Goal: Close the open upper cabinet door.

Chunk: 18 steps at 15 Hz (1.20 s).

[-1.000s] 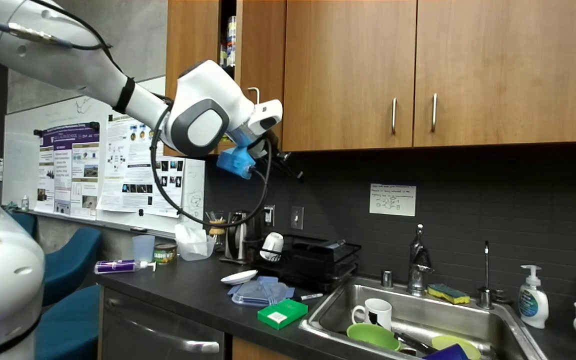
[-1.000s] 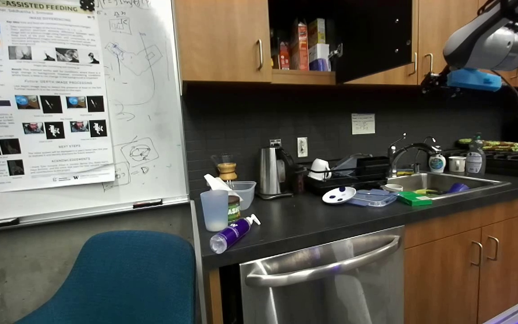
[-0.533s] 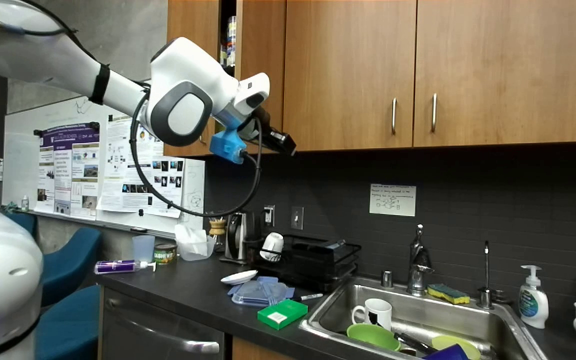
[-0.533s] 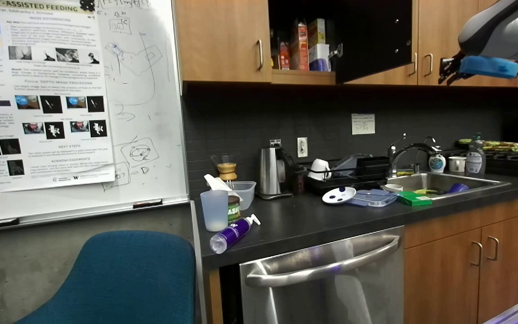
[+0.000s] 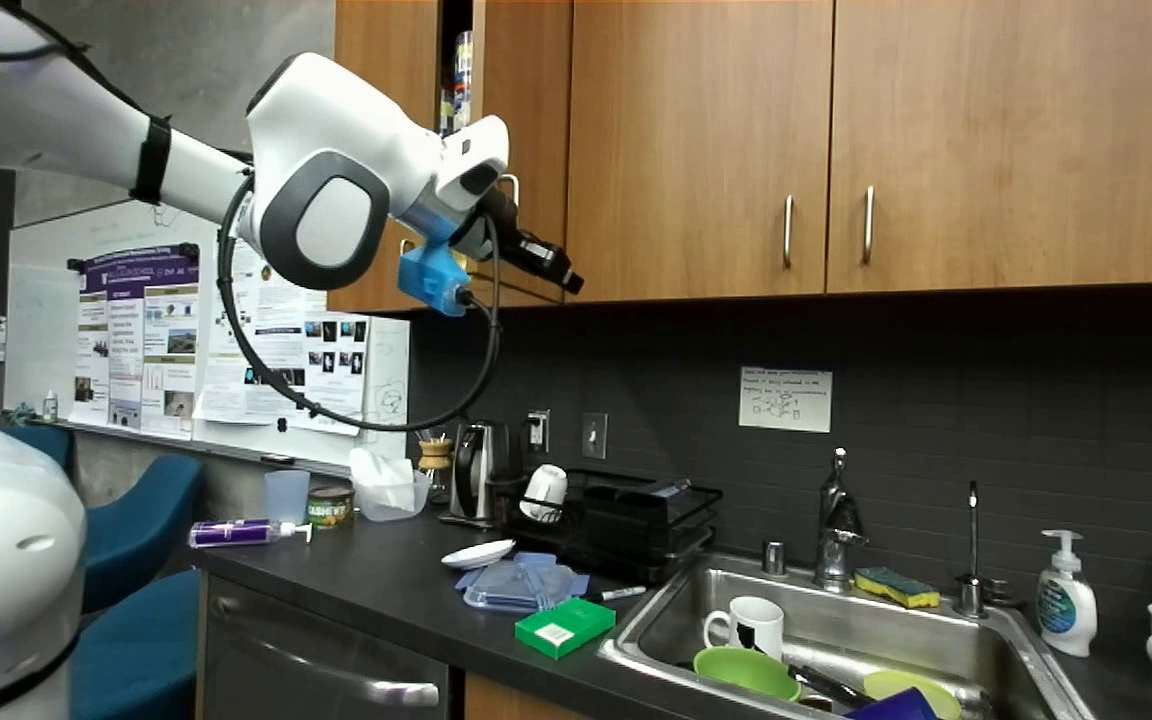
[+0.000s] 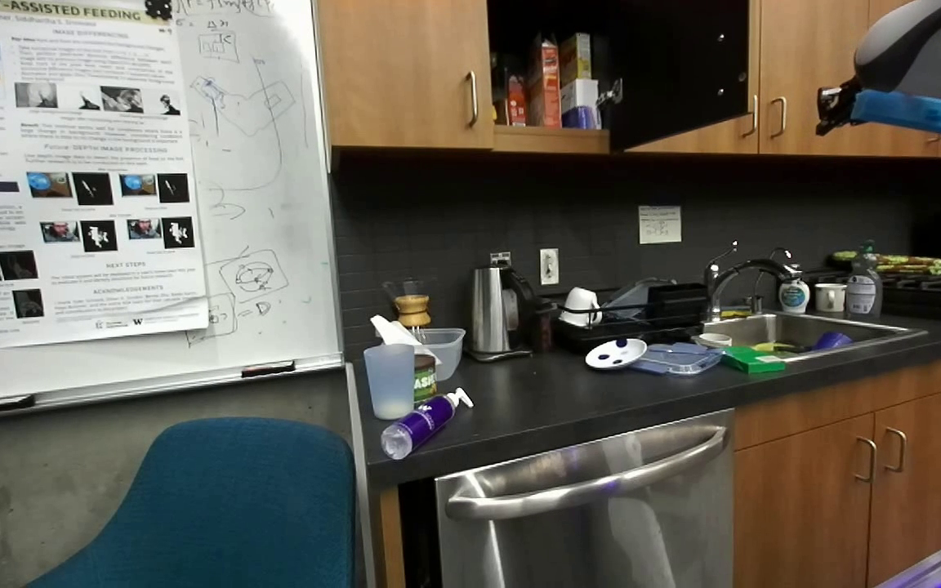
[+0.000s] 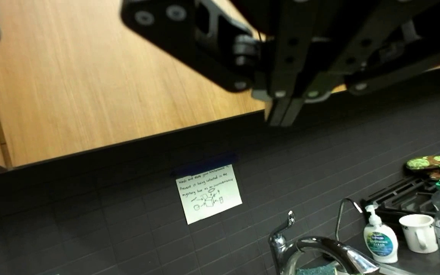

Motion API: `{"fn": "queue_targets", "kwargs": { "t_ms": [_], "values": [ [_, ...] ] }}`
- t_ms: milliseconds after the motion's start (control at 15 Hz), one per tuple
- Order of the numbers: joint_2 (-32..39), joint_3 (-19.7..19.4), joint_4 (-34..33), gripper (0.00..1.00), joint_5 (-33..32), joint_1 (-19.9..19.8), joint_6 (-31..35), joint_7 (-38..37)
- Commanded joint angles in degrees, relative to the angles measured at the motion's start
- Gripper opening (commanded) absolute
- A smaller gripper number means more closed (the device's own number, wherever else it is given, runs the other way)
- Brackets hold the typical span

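The narrow upper cabinet door (image 5: 526, 80) stands swung outward; in an exterior view its wood front and slim silver handle (image 5: 516, 190) show, the handle partly behind the wrist. Its dark inner face (image 6: 683, 65) is visible in an exterior view, beside the opening. My gripper (image 5: 573, 284) is low near the cabinet's bottom edge, on the front-face side of that door. An exterior view places the gripper (image 6: 824, 122) to the right of the door's free edge, apart from it. In the wrist view the fingers (image 7: 277, 110) meet with nothing between them. That view does not clearly show the open door.
Boxes (image 6: 548, 82) stand inside the cabinet. Wide wood doors (image 5: 701, 130) hang to the right, over the sink (image 5: 656, 620) and faucet (image 5: 836, 530). A dish rack (image 5: 626, 520) and kettle (image 6: 491, 310) sit on the counter. A cable (image 5: 336, 405) loops below the wrist.
My gripper has closed from spread fingers. The arm has risen and drawn back, leftward in one exterior picture and rightward in another. The open door has not moved.
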<state>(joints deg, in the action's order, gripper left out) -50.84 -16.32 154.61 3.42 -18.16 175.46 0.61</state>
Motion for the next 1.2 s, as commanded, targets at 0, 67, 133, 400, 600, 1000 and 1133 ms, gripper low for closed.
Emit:
{"fn": "queue_targets", "kwargs": {
  "t_ms": [0, 67, 133, 400, 600, 1000, 1133],
  "values": [
    [-4.8, 1.3, 2.9, 0.0, -1.0, -0.6, 1.1, 0.9],
    [-6.2, 2.1, 3.5, 0.0, -1.5, -0.6, 1.0, 1.2],
    [-7.2, 3.1, 4.2, 0.0, -2.0, -0.5, 0.9, 1.3],
    [-9.1, 8.8, 4.1, 0.0, -4.7, 0.2, 0.7, 2.1],
    [-10.5, 15.3, 4.4, 0.0, -7.8, 0.5, 0.1, 2.6],
    [-13.3, 28.3, 4.4, 0.0, -13.2, 1.3, -3.2, 2.4],
    [-14.5, 32.2, 4.4, 0.0, -14.8, 3.1, -5.6, 2.7]
  ]
}}
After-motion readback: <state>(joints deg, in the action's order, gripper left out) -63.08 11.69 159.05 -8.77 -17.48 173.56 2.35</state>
